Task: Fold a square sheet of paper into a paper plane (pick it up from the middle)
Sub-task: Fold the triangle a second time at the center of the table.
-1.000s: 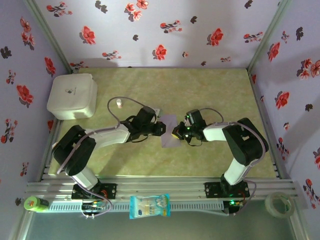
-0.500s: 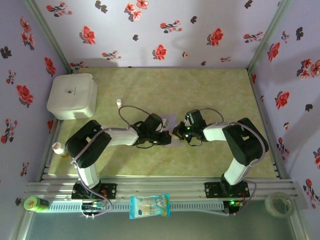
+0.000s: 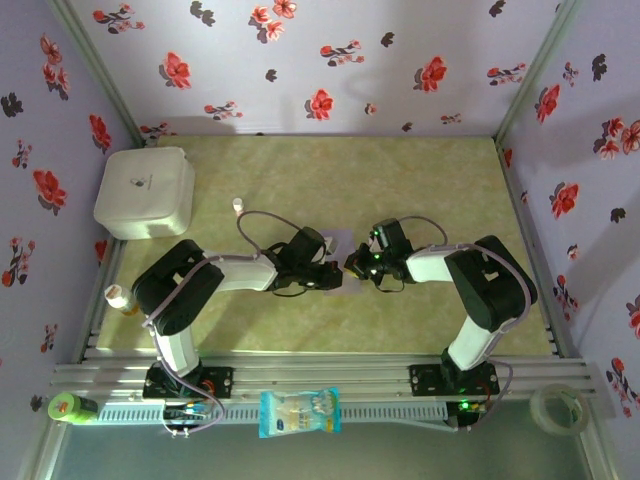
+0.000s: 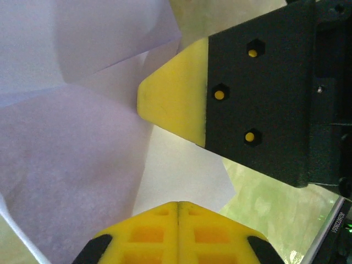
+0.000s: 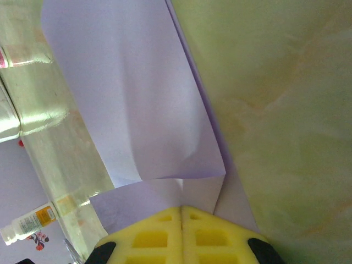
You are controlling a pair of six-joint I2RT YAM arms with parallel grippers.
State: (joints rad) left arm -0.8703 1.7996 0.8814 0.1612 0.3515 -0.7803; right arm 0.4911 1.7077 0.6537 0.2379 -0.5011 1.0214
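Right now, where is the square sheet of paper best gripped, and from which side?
Grip the sheet at its thin side edges, low from either side, as the left claw and right claw do, each shut on it. It is creased and bowed, so edges give a pinch; its flat face doesn't.

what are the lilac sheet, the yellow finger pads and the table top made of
Square sheet of paper: thin matte paper, judging by its sharp creases and lifted flap. Yellow finger pads: probably moulded plastic or firm rubber, matte, with recessed pockets. Table top: pale green marbled pattern with a soft sheen, likely laminate or vinyl; the look leaves it open.
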